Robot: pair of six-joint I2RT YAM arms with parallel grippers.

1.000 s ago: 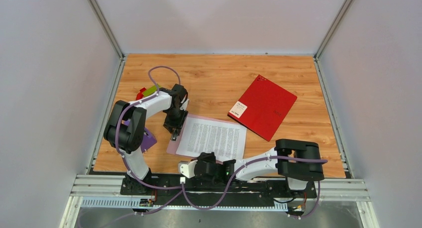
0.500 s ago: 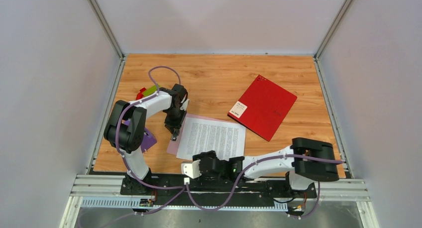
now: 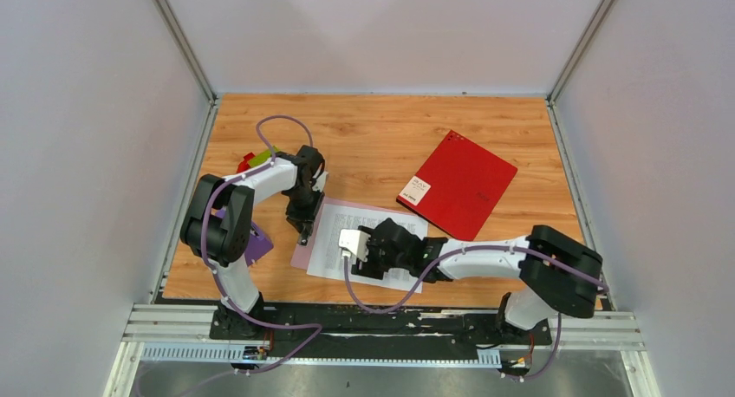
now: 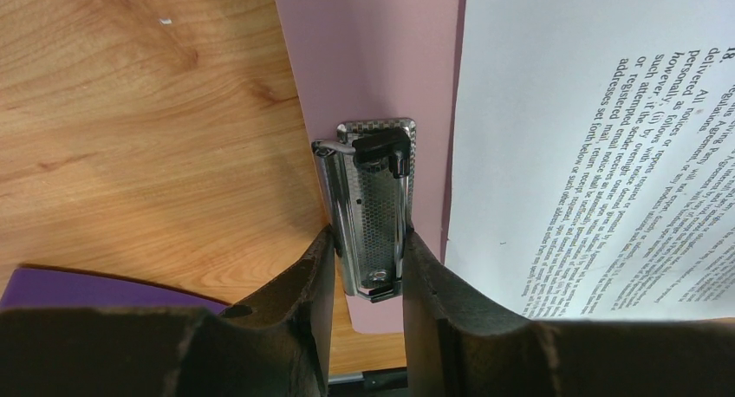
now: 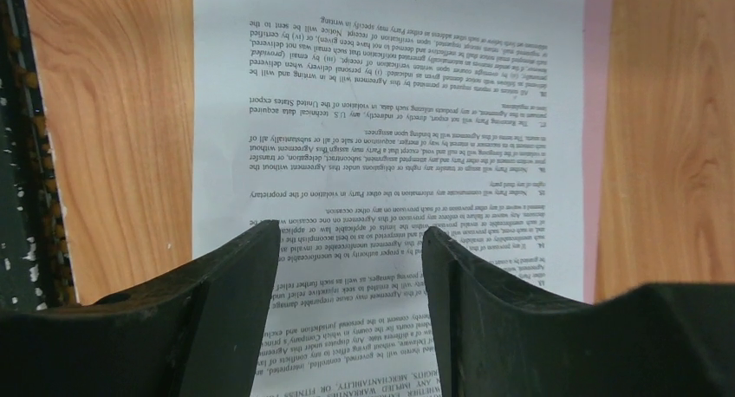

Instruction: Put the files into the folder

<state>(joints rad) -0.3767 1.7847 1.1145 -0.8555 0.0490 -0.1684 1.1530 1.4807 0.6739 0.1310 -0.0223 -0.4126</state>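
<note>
White densely printed files (image 5: pixel 390 111), lying flat on pink folder (image 4: pixel 364 59), edge just beside its metal clip (image 4: pixel 374 206)

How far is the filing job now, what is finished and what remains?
Done: a printed sheet lies on the open pink folder. In hand: the left gripper clamps the metal clip; the right gripper hovers open over the sheet. Left: the sheet sits beside the clip, not under it, so it probably needs sliding in.

I see the files (image 5: pixel 390 111) white with dense small black print. The folder (image 4: pixel 364 59) under them is plain pale pink, its clip (image 4: pixel 373 206) silver with a fine checker pattern. The table (image 3: pixel 373 137) shows orange-brown wood grain; the other cover (image 3: pixel 458 185) is red with a white label.
</note>
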